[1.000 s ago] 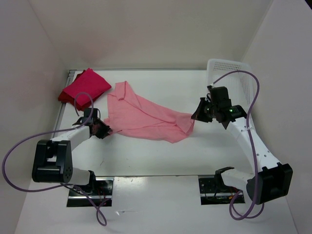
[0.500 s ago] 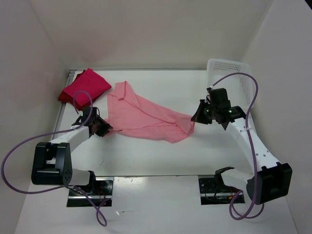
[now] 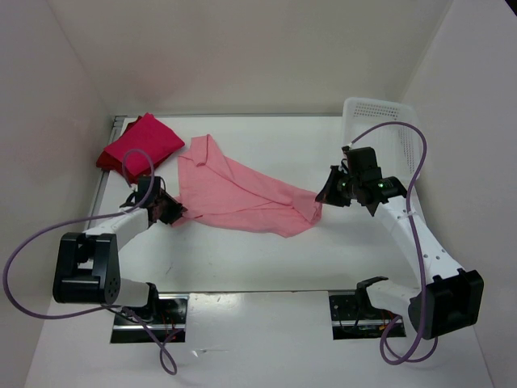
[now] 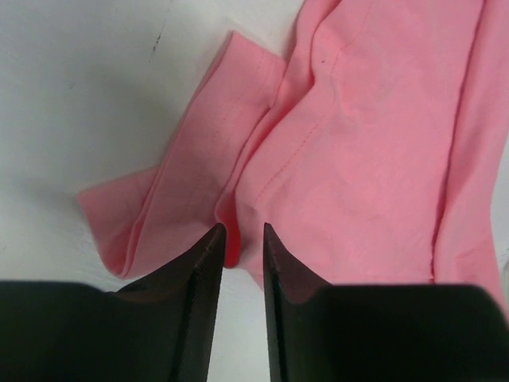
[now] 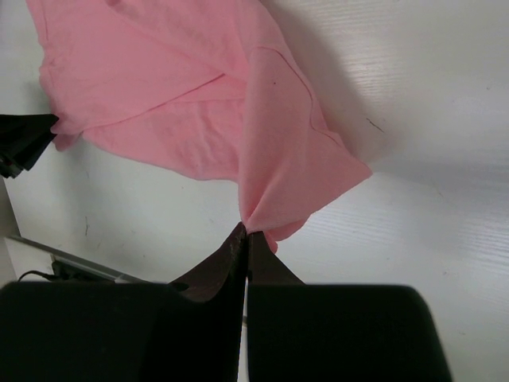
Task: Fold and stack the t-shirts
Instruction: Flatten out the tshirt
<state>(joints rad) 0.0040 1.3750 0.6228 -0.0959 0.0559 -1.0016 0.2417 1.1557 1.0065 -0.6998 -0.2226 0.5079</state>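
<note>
The light salmon pink t-shirt [image 3: 234, 194] lies spread and rumpled in the middle of the table. My right gripper [image 3: 323, 194] is shut on its right corner and holds it pinched well above the table, as the right wrist view [image 5: 246, 232] shows with the cloth [image 5: 159, 87] fanning away. My left gripper [image 3: 171, 212] is at the shirt's near left edge. In the left wrist view [image 4: 241, 229] its jaws stand narrowly apart with a fold of the shirt's hem [image 4: 374, 119] between the tips. A folded bright crimson-pink shirt [image 3: 144, 141] lies at the back left on a dark red one [image 3: 107, 162].
A white perforated basket [image 3: 388, 129] stands tilted at the back right, behind my right arm. White walls close in the table at the back and both sides. A metal rail [image 3: 105, 174] runs along the left edge.
My left gripper has shifted slightly away from me along the shirt's left edge. My right gripper has stayed in place with the corner still pinched.
</note>
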